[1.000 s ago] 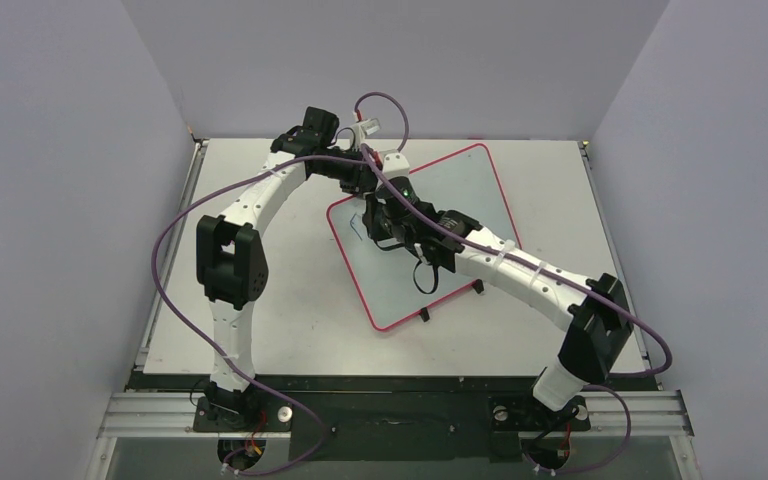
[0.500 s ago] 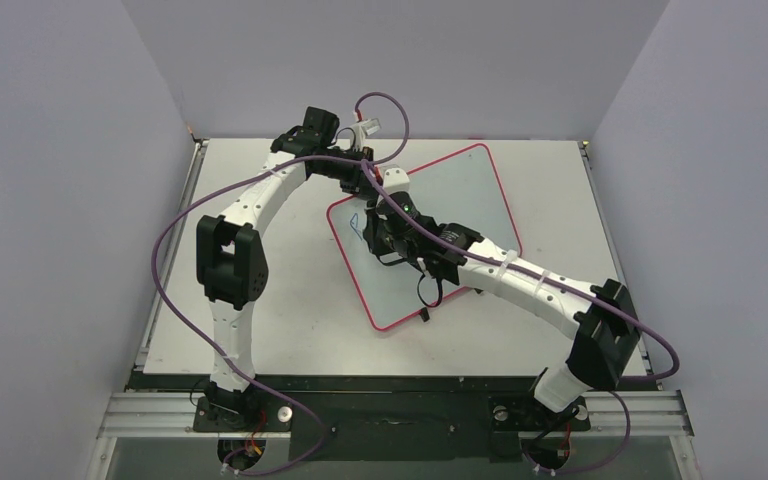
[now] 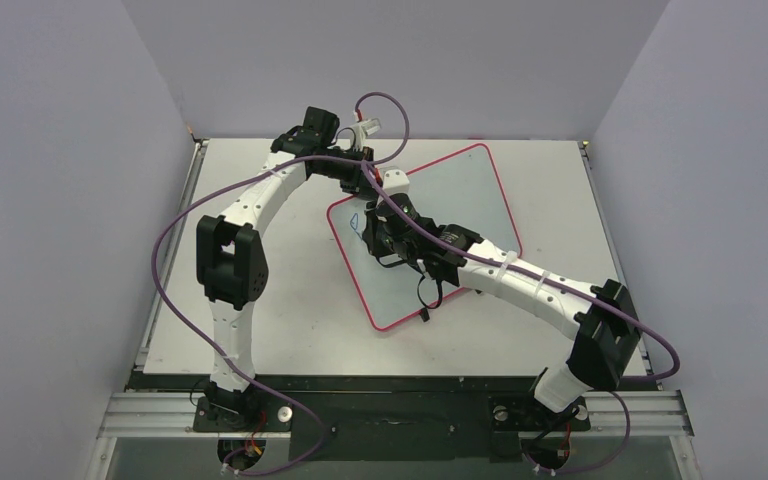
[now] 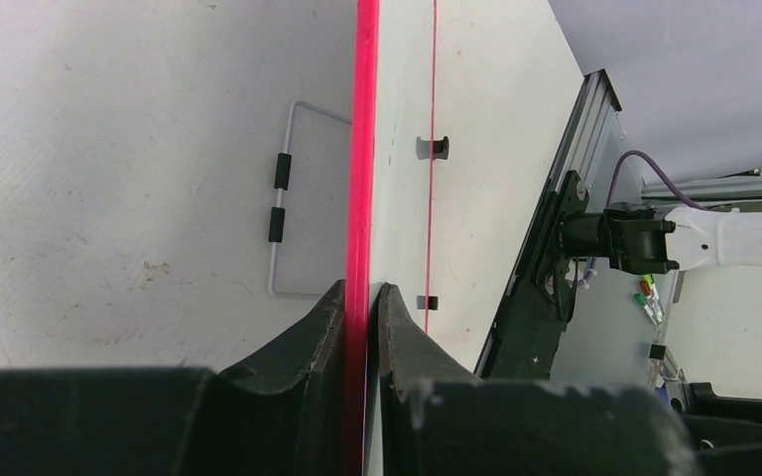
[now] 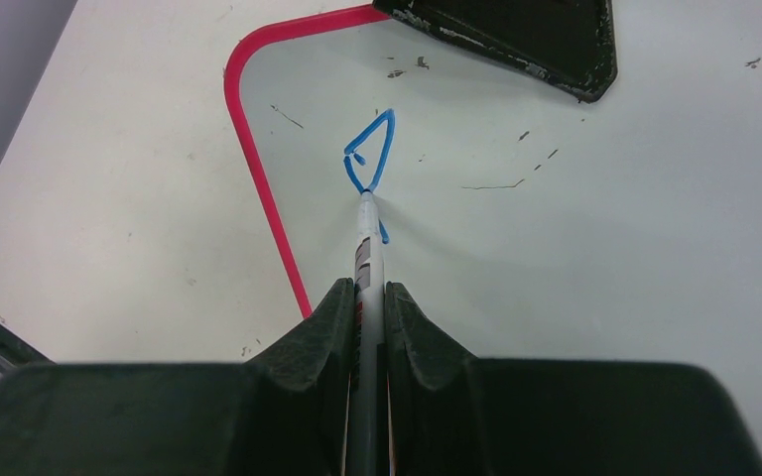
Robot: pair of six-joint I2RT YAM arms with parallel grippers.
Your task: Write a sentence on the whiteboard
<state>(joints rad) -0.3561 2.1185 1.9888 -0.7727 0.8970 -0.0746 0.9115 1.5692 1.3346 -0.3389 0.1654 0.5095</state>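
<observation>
Whiteboard [image 3: 465,195] is held tilted, its far-left edge well off the table [image 3: 260,300], turned at an angle, mid-table and a bit twd the far edge. Its far corner comes close to the table's far edge; its near corner points back twd the arm bases, well short of the near edge. Thin red-pink rim all round, w/ a small black clip [image 3: 425,314] showing on the near-right edge. L gripper [image 4: 362,293] reaches over from the left and sits on the board's far-left edge, not far from its left corner. Its fingers are closed tight on the red rim, one each side, board edge pinched between them; that's clear in the left wrist view. R gripper [image 5: 365,293] hangs over the board's left part, fingers closed on a marker [image 5: 368,243]. The slim pale barrel runs straight out past the fingertips, tip down and touching the white face. The sentence [image 5: 371,149]: only a first bit shows, a blue pointed loop, roughly triangular, plus a short blue stroke right by the marker tip. It sits just inside the board's left corner, near the rim, and is too little to read as a letter. Rest of the face is white w/ a few small dark specks and scratches. Both arms carry purple cables [image 3: 175,240].
</observation>
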